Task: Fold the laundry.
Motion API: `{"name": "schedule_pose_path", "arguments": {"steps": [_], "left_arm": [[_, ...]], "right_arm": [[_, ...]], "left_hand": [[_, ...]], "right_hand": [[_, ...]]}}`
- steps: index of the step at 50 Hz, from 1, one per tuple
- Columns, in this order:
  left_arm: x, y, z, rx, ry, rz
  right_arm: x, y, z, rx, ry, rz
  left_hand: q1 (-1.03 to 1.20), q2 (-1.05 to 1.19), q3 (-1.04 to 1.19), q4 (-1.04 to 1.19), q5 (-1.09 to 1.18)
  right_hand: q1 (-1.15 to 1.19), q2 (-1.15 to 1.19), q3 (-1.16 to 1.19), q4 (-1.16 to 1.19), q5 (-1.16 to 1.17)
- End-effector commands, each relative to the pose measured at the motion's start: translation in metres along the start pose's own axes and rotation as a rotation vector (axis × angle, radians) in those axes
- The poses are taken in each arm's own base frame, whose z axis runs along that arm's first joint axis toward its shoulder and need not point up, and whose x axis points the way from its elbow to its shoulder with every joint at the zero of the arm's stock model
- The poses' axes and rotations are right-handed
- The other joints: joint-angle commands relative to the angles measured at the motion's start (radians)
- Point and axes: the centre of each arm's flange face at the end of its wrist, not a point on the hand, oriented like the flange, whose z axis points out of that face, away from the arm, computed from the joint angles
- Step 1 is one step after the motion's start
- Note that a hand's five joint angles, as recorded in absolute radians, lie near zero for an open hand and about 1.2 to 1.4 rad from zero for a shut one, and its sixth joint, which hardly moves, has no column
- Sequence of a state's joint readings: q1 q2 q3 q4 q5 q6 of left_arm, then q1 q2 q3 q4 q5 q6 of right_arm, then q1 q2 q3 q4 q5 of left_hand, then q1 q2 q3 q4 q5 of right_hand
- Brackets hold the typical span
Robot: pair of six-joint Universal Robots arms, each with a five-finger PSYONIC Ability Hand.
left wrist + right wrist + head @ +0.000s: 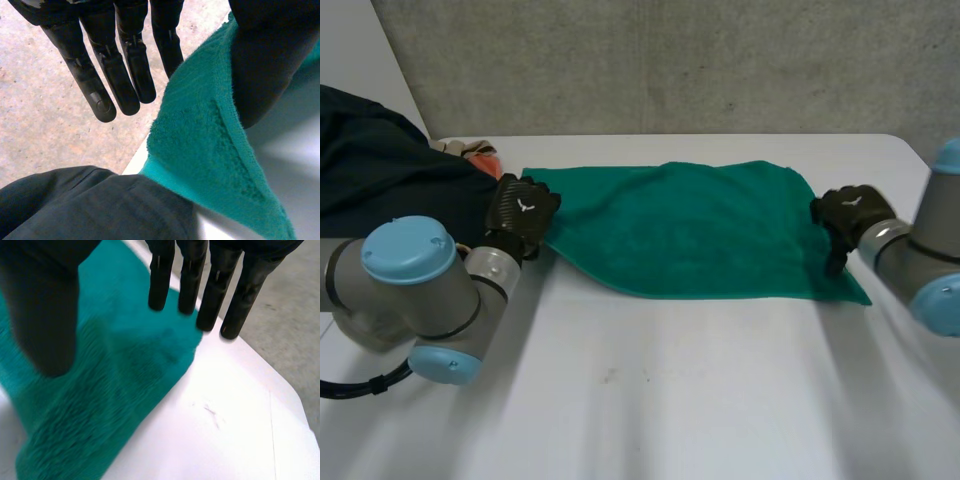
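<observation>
Green towel [680, 225] (spread out) on table [670, 400]

One towel [690, 225], one dark garment [380, 170], one left hand [523, 210], one right hand [850, 210]

The dark garment [380, 170] at far left runs out of sight; a small cloth [470, 152] behind it is mostly hidden.

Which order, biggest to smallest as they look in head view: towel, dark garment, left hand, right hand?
1. towel
2. dark garment, though the view's edge cuts it off
3. left hand and right hand: they look alike, so not ranked
</observation>
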State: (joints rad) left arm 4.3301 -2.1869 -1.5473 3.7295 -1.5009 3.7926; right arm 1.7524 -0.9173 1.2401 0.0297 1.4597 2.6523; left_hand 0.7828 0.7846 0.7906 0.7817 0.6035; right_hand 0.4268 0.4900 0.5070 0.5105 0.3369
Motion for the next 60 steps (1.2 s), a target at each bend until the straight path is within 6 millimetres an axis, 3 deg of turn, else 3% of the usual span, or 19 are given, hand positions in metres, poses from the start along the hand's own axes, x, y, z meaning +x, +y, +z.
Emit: {"name": "schedule_pose_path", "arguments": {"steps": [1, 4, 15, 21, 28, 43, 52, 60], "left_arm": [[-0.017, 0.013, 0.007, -0.028, -0.044, 0.0], [-0.023, 0.018, 0.009, -0.038, -0.057, -0.003], [-0.026, 0.023, 0.009, -0.047, -0.058, -0.015], [-0.029, 0.022, 0.01, -0.043, -0.065, -0.014], [-0.029, 0.022, 0.011, -0.042, -0.066, -0.014], [-0.027, 0.021, 0.008, -0.046, -0.059, -0.018], [-0.027, 0.021, 0.008, -0.046, -0.059, -0.018], [-0.026, 0.022, 0.007, -0.051, -0.057, -0.017]], "right_arm": [[0.044, -0.002, -0.007, 0.026, 0.037, 0.208], [0.051, 0.004, -0.01, 0.011, 0.001, 0.231], [0.033, 0.032, -0.03, -0.058, -0.209, 0.082], [0.021, 0.051, -0.022, -0.094, -0.246, 0.093], [0.022, 0.059, -0.007, -0.055, -0.211, 0.074], [0.009, 0.063, 0.012, -0.025, -0.226, 0.047], [0.009, 0.057, 0.019, -0.004, -0.206, 0.03], [0.007, 0.051, 0.026, 0.022, -0.205, 0.016]], "left_hand": [[0.088, 0.087, 0.081, 0.089, 0.093], [0.091, 0.089, 0.083, 0.092, 0.096], [0.258, 0.257, 0.251, 0.259, 0.263], [0.288, 0.286, 0.28, 0.289, 0.293], [0.288, 0.286, 0.28, 0.289, 0.293], [0.285, 0.283, 0.277, 0.286, 0.29], [0.285, 0.283, 0.277, 0.286, 0.29], [0.282, 0.28, 0.274, 0.283, 0.287]], "right_hand": [[-0.075, -0.138, -0.155, -0.158, -0.159], [-0.06, -0.123, -0.14, -0.144, -0.145], [-0.039, -0.103, -0.12, -0.123, -0.124], [0.028, -0.035, -0.053, -0.056, -0.057], [0.151, 0.088, 0.071, 0.068, 0.067], [0.313, 0.25, 0.233, 0.229, 0.228], [0.489, 0.426, 0.409, 0.405, 0.404], [0.498, 0.435, 0.418, 0.414, 0.413]]}}
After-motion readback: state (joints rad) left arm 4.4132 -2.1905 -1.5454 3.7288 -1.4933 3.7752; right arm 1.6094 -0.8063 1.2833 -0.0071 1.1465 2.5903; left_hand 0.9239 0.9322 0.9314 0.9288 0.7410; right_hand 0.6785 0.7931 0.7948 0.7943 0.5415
